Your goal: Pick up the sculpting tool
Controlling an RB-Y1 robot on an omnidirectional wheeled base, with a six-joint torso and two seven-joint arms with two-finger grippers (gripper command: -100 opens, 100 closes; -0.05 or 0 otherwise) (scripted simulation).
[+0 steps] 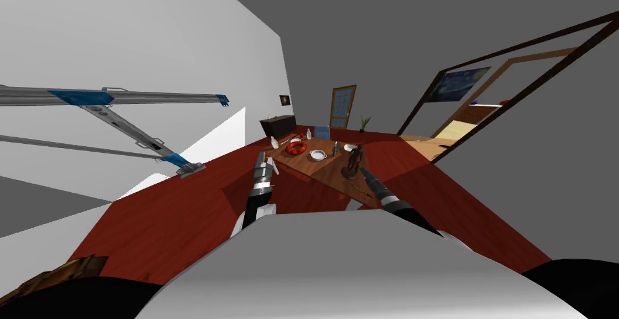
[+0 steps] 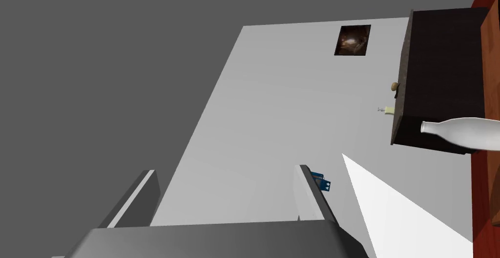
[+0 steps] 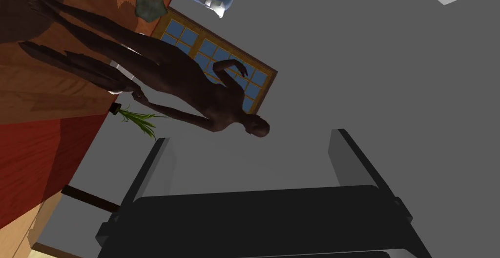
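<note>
My right pincer (image 3: 249, 137) is gaping wide, empty, facing a dark figurine (image 3: 185, 81) on the wooden table (image 1: 326, 170); my left pincer (image 2: 225, 169) is gaping empty near a white bottle (image 2: 464, 133); I cannot tell where the sculpting tool is lying.

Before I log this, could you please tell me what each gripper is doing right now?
Left gripper: open, empty.
Right gripper: open, empty.

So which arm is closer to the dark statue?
Right. The right gripper is just beside the dark statue at the table's edge; the left gripper is across the table, near a white bottle.
</note>
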